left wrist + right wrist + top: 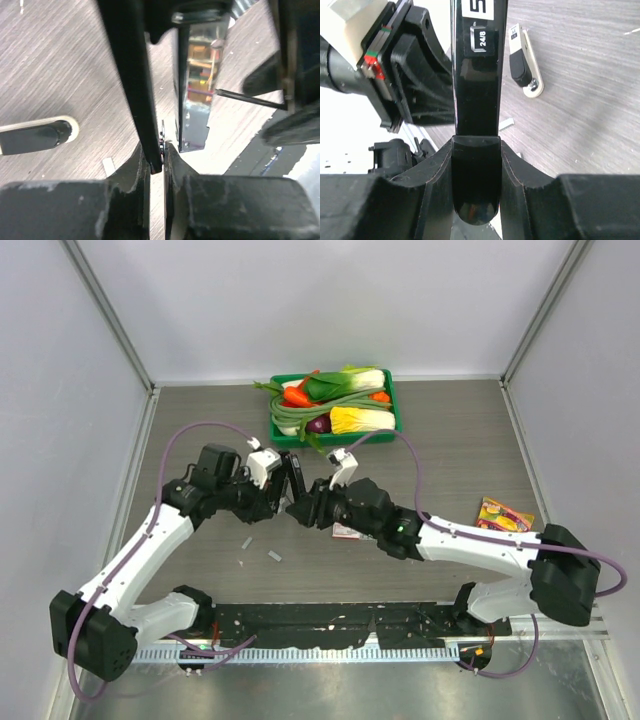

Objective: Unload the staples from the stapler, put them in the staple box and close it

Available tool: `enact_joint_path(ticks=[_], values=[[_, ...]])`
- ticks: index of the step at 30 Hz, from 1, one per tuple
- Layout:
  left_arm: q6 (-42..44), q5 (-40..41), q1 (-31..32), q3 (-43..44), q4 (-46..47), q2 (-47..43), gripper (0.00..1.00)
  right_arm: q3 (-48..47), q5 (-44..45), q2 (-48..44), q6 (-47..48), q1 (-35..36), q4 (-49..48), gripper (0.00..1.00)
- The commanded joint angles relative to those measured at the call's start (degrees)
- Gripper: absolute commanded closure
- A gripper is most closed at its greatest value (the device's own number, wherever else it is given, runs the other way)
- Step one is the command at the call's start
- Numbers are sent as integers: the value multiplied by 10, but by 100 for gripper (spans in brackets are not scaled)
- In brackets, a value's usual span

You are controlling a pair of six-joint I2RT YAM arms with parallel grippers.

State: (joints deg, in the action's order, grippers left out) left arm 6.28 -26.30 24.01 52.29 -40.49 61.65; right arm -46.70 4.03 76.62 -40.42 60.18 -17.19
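Black glossy plastic stapler (pixel 293 483), held in the air over mid-table (pixel 450 440) betw. both arms. R gripper (pixel 476 165) clamped across the rounded rear of the body, label "24/8" (pixel 482 40) facing its camera; judged as the steadying hold, so the other arm can work the mechanism. L gripper (pixel 157 161) pinched tight on a thin black plate of the same stapler, fingers nearly touching; prob. to swing it away from the magazine (pixel 196 90), a bright mirror-finish steel channel w/ square edges, standing apart from that plate. Contents of channel: cannot tell. Staples (pixel 274 556): short silvery-grey strips, loose on the grey wood-grain top, toward the near edge from the grippers, well apart from the stapler; one more strip just beside. Also on table: small oblong item, white base w/ black top (pixel 524 60), lying flat; flat red/white box (pixel 345 531), partly under R arm; green plastic tray (pixel 394 405) of mixed veg at far edge, centre; colourful packet (pixel 505 513) nr right edge. Risk (est.): thin plate may slip from the pinch; strips tiny, easy to scatter.
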Motion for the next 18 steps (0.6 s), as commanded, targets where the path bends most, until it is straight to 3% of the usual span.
enact_joint_path(ticks=[1, 8, 18], values=[[58, 79, 10, -6, 47, -12, 99, 26, -27, -63, -32, 3, -29, 99], [87, 116, 10, -25, 74, -11, 100, 56, -75, -82, -23, 3, -10, 99], [188, 276, 22, -113, 143, -28, 100, 64, -134, -101, 69, 3, 67, 99]])
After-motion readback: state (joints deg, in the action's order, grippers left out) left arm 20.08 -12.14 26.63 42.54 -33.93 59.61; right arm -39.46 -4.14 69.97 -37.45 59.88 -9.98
